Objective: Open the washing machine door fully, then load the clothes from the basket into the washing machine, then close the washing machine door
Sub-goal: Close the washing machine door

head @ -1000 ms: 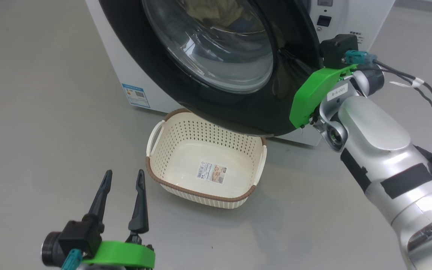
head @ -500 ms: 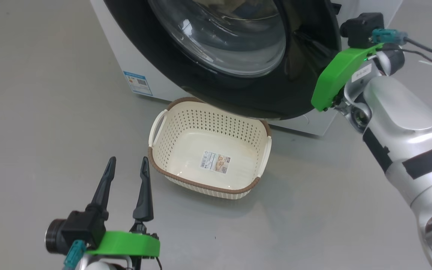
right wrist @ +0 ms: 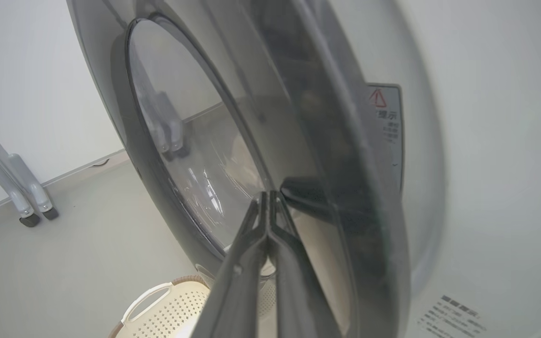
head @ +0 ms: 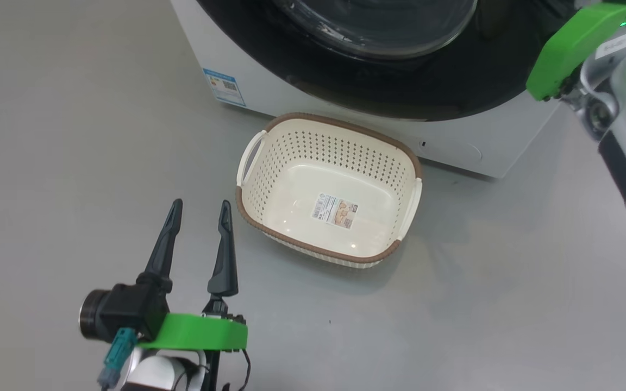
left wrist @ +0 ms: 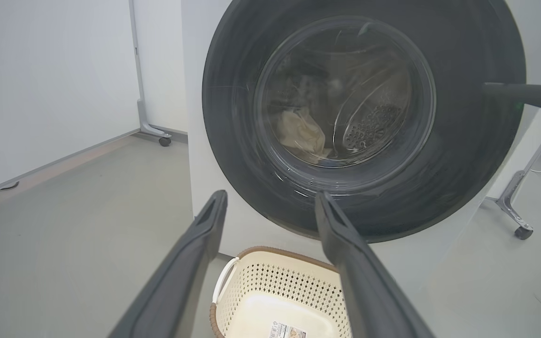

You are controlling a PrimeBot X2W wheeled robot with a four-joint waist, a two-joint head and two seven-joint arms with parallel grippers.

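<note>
- washing machine door [left wrist: 463, 155]: black ring, clear bowl, pale clothes [left wrist: 301, 131] behind; right gripper [right wrist: 266, 195] fingers pressed together at its rim;
- basket [head: 345, 126] just right of the left gripper [head: 200, 204] fingers, spread wide; open floor [head: 74, 136] to their left

Smooth grey floor [head: 74, 136]. Bears: big white front-loading washing machine [head: 454, 142], far side; small cream perforated plastic basket with brown rim [head: 313, 157], upright, just near of the machine (printed label [head: 335, 210] on its bottom); grey castered frame foot [left wrist: 514, 213], far right.

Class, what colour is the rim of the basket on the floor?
Brown, above cream perforated sides; the basket rim shows best in the head view.
</note>
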